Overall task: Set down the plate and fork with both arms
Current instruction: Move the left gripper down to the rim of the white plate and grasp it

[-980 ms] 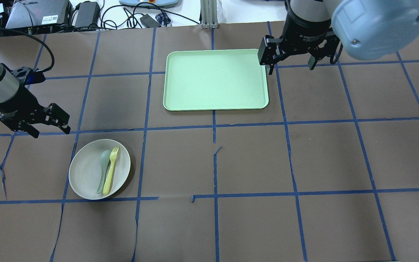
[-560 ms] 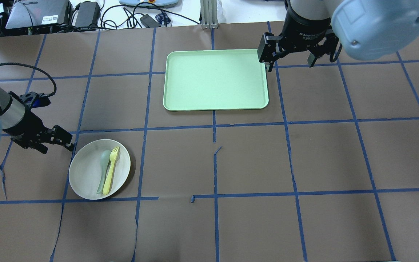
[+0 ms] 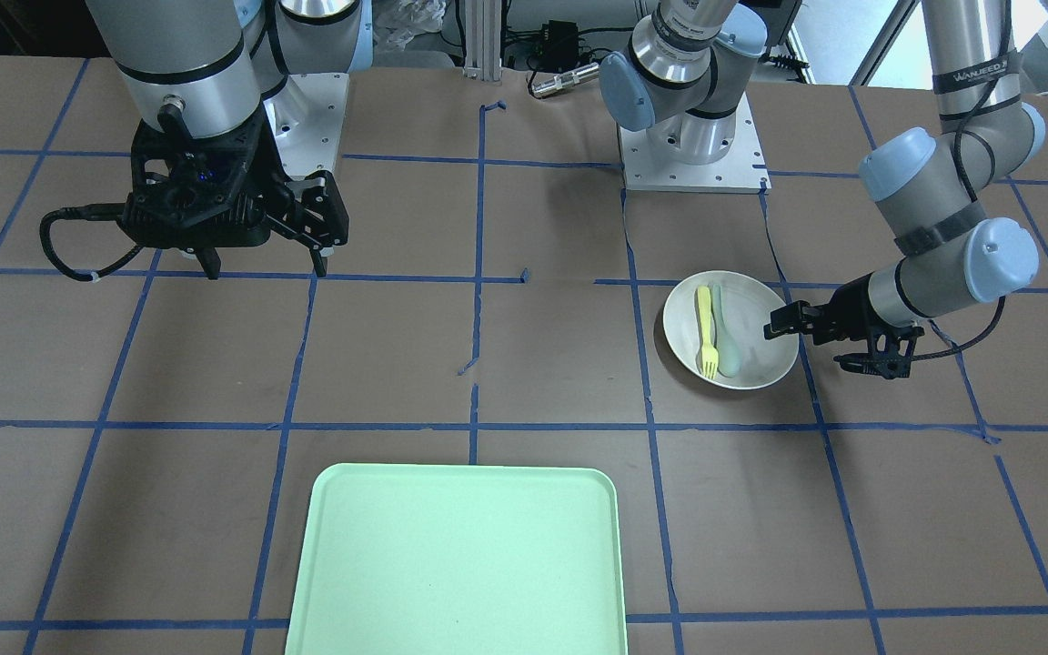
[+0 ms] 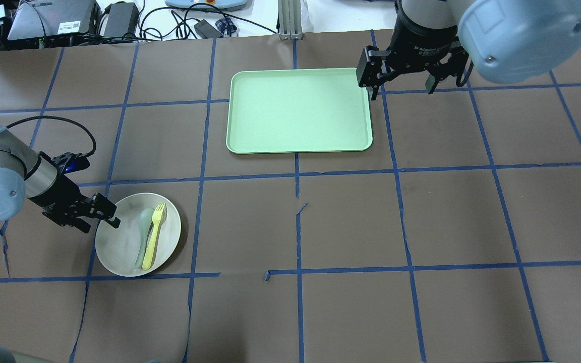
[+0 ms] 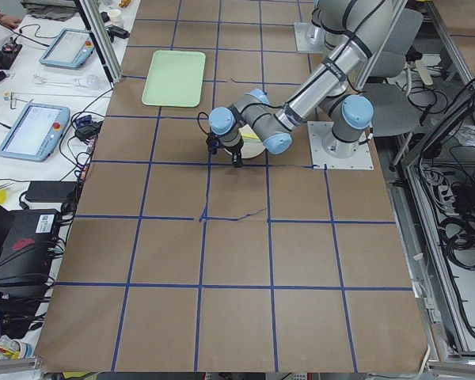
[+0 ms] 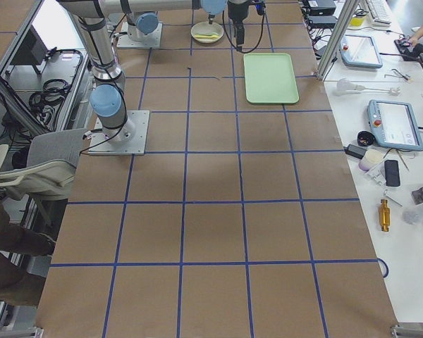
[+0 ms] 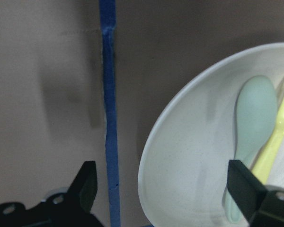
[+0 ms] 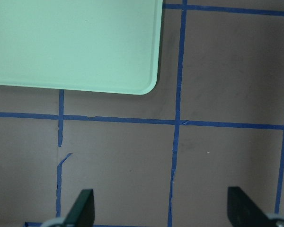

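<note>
The off-white plate [image 4: 119, 247] sits on the table's near left, with the yellow fork [image 4: 154, 234] and a grey-green spoon [image 4: 144, 232] lying side by side in it. My left gripper [image 4: 101, 227] is open at the plate's left rim. In the left wrist view the rim [image 7: 151, 156] lies between the fingers: one finger [image 7: 246, 189] is over the plate, the other over the table. The fork [image 7: 279, 137] shows at that view's right edge. My right gripper [image 4: 400, 93] is open and empty, high up by the far right corner of the tray.
The mint-green tray [image 4: 298, 111] lies at the table's far middle and is also seen in the right wrist view [image 8: 75, 42]. Blue tape lines [image 4: 298, 176] grid the brown table cover. Cables and boxes [image 4: 119, 20] lie beyond the far edge.
My left arm has swung nearer and to the right, bringing its open gripper from beside the plate onto its left rim. The right gripper has barely moved.
</note>
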`<act>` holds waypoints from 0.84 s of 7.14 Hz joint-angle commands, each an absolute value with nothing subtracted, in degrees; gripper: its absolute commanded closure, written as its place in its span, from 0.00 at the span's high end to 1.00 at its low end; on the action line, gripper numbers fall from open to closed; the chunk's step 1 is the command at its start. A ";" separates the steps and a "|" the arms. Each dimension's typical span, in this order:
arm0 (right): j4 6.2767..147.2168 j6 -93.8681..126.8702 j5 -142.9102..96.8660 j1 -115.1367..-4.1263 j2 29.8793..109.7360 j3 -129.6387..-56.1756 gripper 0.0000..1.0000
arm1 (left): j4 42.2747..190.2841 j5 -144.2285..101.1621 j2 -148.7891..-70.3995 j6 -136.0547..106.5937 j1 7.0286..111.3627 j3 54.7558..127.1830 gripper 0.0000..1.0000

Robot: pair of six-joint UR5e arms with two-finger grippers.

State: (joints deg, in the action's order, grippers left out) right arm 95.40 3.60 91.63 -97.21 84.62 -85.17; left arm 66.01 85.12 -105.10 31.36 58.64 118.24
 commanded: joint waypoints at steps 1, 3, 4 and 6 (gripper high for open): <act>95.45 3.60 91.58 -97.21 84.55 -85.17 1.00 | 66.53 85.08 -106.69 31.64 58.62 118.30 0.67; 95.45 3.60 91.67 -97.21 84.55 -85.17 1.00 | 66.53 85.34 -106.87 31.90 58.62 118.04 0.24; 95.45 3.52 91.93 -97.21 84.64 -85.17 1.00 | 66.53 85.43 -107.48 31.38 58.80 117.78 0.00; 95.36 3.60 91.85 -97.21 84.64 -85.25 1.00 | 70.29 84.82 -107.32 30.76 58.80 116.03 0.00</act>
State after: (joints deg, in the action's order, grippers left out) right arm 95.39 3.58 91.89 -97.21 84.63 -85.19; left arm 68.03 85.27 -107.33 31.12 58.78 117.22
